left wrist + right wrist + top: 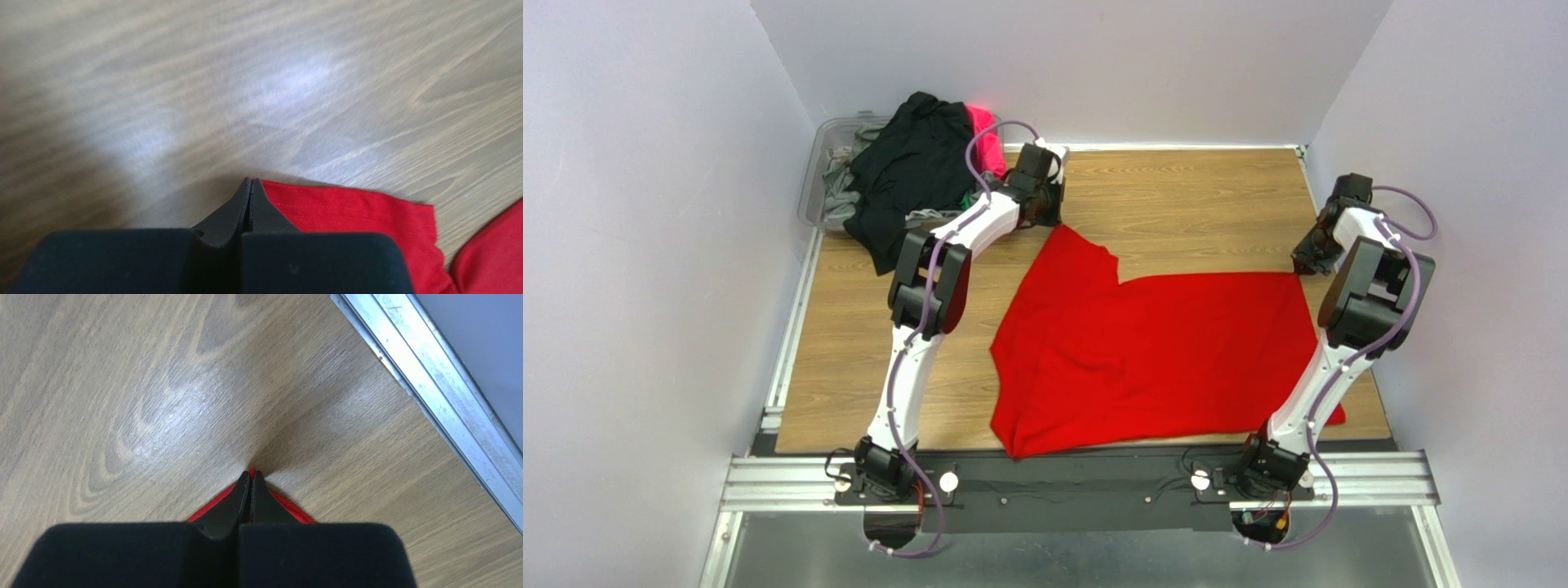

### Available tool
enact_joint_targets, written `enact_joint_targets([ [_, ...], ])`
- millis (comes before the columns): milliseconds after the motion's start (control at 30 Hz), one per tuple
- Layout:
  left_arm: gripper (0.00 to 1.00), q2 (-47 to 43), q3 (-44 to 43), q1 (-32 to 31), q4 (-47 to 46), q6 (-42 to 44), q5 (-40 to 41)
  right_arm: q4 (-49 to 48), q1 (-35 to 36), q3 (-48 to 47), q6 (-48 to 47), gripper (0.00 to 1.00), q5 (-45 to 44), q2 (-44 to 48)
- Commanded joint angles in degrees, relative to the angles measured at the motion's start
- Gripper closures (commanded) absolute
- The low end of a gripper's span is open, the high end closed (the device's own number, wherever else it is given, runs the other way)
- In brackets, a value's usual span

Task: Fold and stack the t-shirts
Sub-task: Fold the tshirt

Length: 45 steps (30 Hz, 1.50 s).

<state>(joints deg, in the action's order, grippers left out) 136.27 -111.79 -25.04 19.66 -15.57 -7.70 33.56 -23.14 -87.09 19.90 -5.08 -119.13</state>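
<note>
Black-fingered left gripper [250,180] and right gripper [250,473] are pinching shut on edges of a bright red cloth t-shirt [1161,349] lying spread across the frame's centre on a wooden tabletop [1185,196]. Black and hot-pink shirts [909,165] are spilling from a clear plastic bin [824,153] at upper left.

The spread t-shirt [1161,355] lies on the table [1210,196] between the left gripper [1051,221] and the right gripper [1308,261], each at a far corner, with a heap of t-shirts [909,172], seemingly in a bin [821,159], left of the left gripper.
</note>
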Motion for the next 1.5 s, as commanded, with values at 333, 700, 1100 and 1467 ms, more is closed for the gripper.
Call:
enact_joint_targets([
  [333, 1.0, 2.9, -14.1, 4.7, 2.0, -2.7, -4.0, 3.4, 1.5, -9.8, 1.8, 0.99, 2.2, -4.1],
  [700, 1.0, 5.7, -22.7, 8.6, -1.9, -3.3, -9.3, 6.0, 3.1, -20.2, 2.4, 0.99, 1.9, -9.0],
  [1100, 1.0, -5.7, -7.1, 8.6, -7.8, 1.4, -16.9, 8.6, 4.3, -22.7, 1.1, 0.99, 3.1, -6.6],
  [1467, 1.0, -21.6, 14.0, 7.5, -9.8, 5.6, -14.5, 8.5, 4.3, -10.7, 0.6, 0.99, 2.7, 2.7],
])
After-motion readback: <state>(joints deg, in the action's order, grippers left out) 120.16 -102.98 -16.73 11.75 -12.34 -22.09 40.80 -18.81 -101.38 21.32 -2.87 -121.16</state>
